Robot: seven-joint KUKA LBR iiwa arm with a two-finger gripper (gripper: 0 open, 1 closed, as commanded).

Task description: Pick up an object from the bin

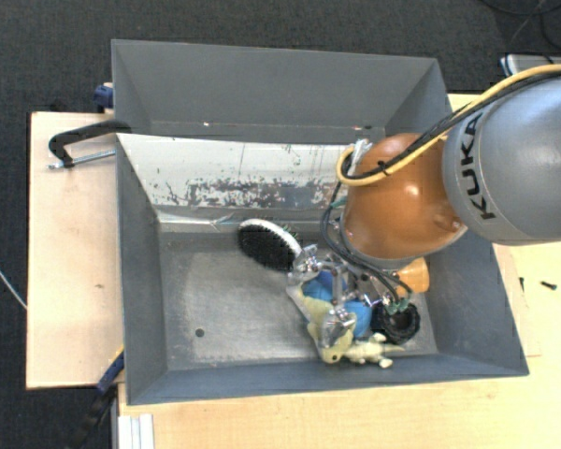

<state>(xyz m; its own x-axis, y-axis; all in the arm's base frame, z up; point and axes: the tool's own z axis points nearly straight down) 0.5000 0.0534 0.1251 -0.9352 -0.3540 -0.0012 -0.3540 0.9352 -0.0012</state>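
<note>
Gripper [325,296] over blue thing [315,290], black brush [266,244] beside, head pointing upper-left

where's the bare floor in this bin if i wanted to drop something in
The left half of the bin floor is bare, from the left wall to the black hairbrush. The near right corner is crowded: the pincer sits over a heap of small things.

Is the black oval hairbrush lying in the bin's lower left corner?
No, the black oval hairbrush lies by the upper wall, beside the gripper.
</note>
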